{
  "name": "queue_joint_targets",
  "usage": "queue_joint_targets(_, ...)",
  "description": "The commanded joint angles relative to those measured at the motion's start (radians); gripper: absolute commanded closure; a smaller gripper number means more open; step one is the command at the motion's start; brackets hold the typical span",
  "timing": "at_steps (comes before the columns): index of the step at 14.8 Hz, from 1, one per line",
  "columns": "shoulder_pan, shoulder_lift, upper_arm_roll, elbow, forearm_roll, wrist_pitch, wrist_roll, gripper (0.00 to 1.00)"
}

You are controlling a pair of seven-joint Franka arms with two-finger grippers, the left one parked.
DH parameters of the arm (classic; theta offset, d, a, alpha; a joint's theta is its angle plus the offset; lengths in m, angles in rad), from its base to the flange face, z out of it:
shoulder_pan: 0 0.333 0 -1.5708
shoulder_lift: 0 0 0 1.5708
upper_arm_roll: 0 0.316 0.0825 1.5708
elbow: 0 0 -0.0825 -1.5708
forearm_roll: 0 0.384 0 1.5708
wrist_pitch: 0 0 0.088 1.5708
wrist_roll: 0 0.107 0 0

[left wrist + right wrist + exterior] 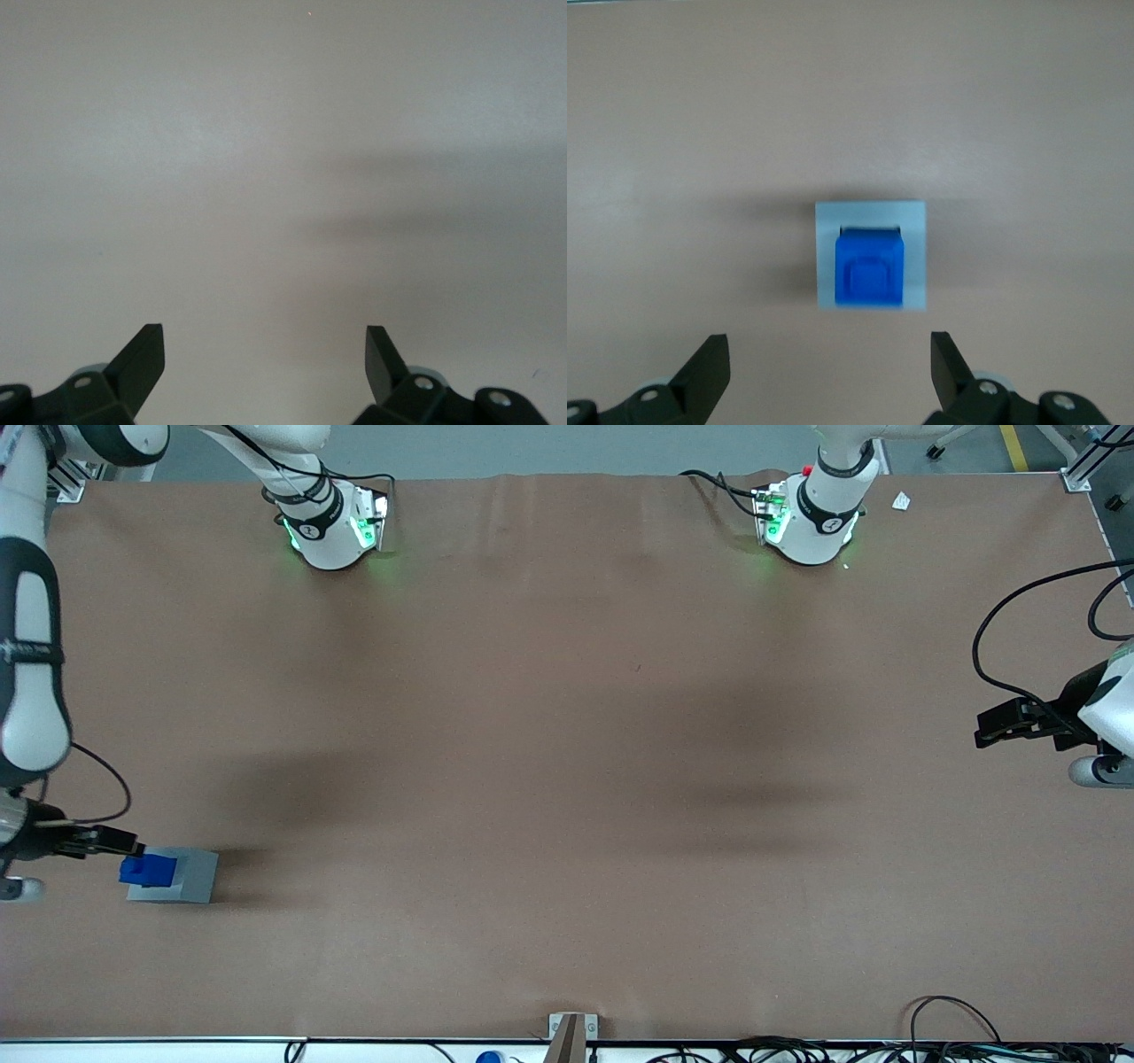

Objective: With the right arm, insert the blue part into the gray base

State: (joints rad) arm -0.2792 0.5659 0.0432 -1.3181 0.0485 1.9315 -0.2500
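The blue part [146,868] stands within the top of the gray base [193,879] and sticks up out of it, at the working arm's end of the table. In the right wrist view the blue part [869,268] lies inside the gray base's [914,220] square outline, close against one edge. My right arm's gripper [120,840] hangs well above them, slightly farther from the front camera, and touches neither. The gripper [828,343] is open, with only bare table between its fingers [709,363].
Brown table [567,779] all round. Both arm bases [332,527] stand at the table's edge farthest from the front camera. A metal bracket [571,1032] and cables [957,1036] sit at the nearest edge. The parked arm's gripper [1019,722] hangs at its own end.
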Motion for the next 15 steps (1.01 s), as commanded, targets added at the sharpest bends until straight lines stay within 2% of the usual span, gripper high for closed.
queue_joint_targets(1,0.003,-0.151,0.009,-0.043,-0.047,-0.103,0.023,0.0)
queue_joint_targets(5,0.035,-0.296,0.014,-0.058,-0.059,-0.242,0.018,0.0)
queue_joint_targets(8,0.086,-0.47,0.015,-0.25,-0.055,-0.22,0.046,0.0)
queue_joint_targets(10,0.124,-0.575,0.018,-0.347,-0.058,-0.216,0.122,0.0)
queue_joint_targets(13,0.207,-0.594,0.021,-0.354,-0.068,-0.24,0.265,0.0)
queue_joint_targets(15,0.232,-0.586,0.021,-0.34,-0.125,-0.232,0.281,0.0)
